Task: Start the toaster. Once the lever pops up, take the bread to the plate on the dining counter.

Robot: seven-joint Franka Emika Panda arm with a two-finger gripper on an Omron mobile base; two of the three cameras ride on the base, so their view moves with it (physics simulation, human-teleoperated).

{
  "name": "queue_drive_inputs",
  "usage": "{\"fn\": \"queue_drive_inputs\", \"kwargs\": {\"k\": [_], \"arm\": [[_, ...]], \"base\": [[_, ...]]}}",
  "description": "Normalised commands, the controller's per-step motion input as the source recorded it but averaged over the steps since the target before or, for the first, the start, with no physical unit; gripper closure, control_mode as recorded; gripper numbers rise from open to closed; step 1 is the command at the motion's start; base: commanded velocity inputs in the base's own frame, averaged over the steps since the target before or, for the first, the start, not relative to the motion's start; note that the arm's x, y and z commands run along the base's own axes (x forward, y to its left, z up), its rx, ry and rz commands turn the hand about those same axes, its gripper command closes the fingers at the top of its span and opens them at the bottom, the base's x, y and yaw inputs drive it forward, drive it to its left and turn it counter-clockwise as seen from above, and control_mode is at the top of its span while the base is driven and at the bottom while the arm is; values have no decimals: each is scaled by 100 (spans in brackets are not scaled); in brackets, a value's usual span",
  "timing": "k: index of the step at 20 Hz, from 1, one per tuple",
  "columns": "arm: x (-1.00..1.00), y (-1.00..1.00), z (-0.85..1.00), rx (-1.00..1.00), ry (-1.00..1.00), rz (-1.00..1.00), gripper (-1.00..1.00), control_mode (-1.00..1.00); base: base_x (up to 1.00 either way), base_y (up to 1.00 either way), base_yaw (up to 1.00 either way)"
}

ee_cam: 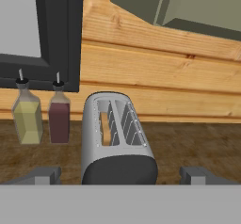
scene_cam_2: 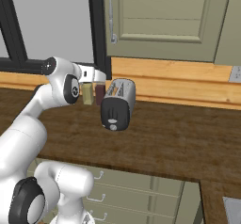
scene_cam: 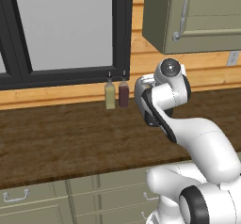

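You're in a kitchen: wood worktop [scene_cam: 61, 133], olive cabinets [scene_cam_2: 160, 20], toaster [scene_cam_2: 117, 104], sauce bottles [ee_cam: 42, 117] under a window [scene_cam: 61, 25].

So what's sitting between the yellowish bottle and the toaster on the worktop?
The dark red bottle stands between the yellowish bottle and the toaster, side by side along the wall; the hand view shows it best.

one toaster [ee_cam: 115, 140], two bottles [ee_cam: 27, 117], one bread slice [ee_cam: 106, 131]
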Motion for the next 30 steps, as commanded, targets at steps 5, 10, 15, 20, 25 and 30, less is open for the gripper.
{"fn": "queue_drive_inputs", "kwargs": {"k": [5, 10, 15, 20, 25, 30], "arm": [[0, 0, 0, 0, 0, 0, -100, -100], [0, 0, 0, 0, 0, 0, -100, -100], [0, 0, 0, 0, 0, 0, -100, -100], [0, 0, 0, 0, 0, 0, -100, -100], [0, 0, 0, 0, 0, 0, -100, -100], [0, 0, 0, 0, 0, 0, -100, -100]], "base": [[0, 0, 0], [0, 0, 0], [0, 0, 0], [0, 0, 0], [0, 0, 0], [0, 0, 0]]}}
